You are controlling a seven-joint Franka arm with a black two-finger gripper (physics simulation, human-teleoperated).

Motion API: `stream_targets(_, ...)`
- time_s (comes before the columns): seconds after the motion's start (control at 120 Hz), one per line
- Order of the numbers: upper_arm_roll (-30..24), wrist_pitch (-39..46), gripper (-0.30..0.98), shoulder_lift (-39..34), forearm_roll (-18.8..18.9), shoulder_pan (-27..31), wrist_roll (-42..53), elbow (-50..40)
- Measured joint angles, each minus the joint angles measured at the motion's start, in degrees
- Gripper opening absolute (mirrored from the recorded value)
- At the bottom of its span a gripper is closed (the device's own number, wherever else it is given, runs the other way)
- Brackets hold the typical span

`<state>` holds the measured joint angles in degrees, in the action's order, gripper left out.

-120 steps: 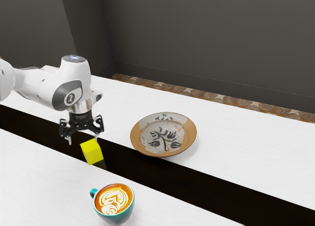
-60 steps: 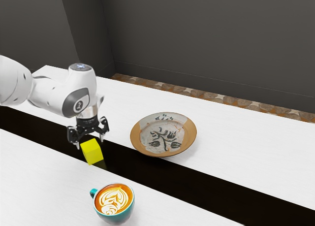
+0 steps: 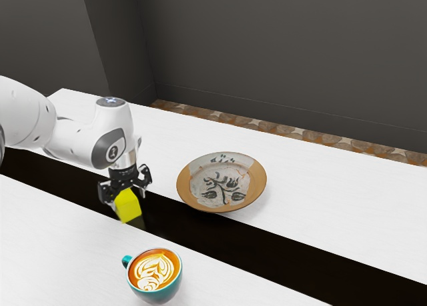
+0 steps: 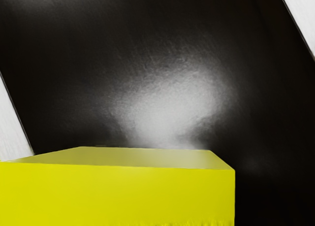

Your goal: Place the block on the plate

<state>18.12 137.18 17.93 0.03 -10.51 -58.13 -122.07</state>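
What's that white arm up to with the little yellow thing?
A robot arm has its gripper right at a yellow block, down by the table's dark strip. The block is meant for the patterned plate, but isn't there yet. A coffee cup stands nearby.

Block plain bright yellow. Plate has tan-brown rim sections, grey-white centre, dark leafy flower motif; cup teal, with brown coffee under white leaf-like latte art. Tabletop white, crossed by black strip.
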Motion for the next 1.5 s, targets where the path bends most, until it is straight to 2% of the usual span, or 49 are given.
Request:
stream_targets(0.333,0.05,0.4,0.44,-0.05,-2.13,-0.04,-0.83,-0.03)
stream_targets(0.533,0.07,0.22,0.39,-0.62,-2.27,-0.05,-1.27,-0.03)
stream_targets(0.675,0.07,-1.12,0.37,-5.09,-1.93,-1.08,-1.73,0.13)
stream_targets(0.783,-1.06,-3.47,0.38,-7.88,-1.32,-2.62,-2.11,3.85)
stream_targets(0.85,-4.17,-4.94,0.38,-7.29,-0.6,-2.69,-2.69,7.21)
stream_targets(0.933,-8.28,-6.21,0.39,-4.31,-0.08,-2.83,-3.63,11.77)
stream_targets(1.042,-12.85,-7.25,0.39,3.03,0.2,-1.6,-4.83,20.0)
stream_targets(1.133,-14.2,-7.75,0.4,7.51,0.29,-1.44,-5.69,24.41)
stream_targets(1.208,-14.44,-7.92,0.49,8.53,0.3,-1.38,-6.23,25.34)
stream_targets(1.333,-14.51,-8.22,0.57,7.44,0.27,-1.36,-6.91,24.99)
stream_targets(1.5,-14.19,-14.99,0.64,-0.45,0.15,-1.53,-6.0,24.17)
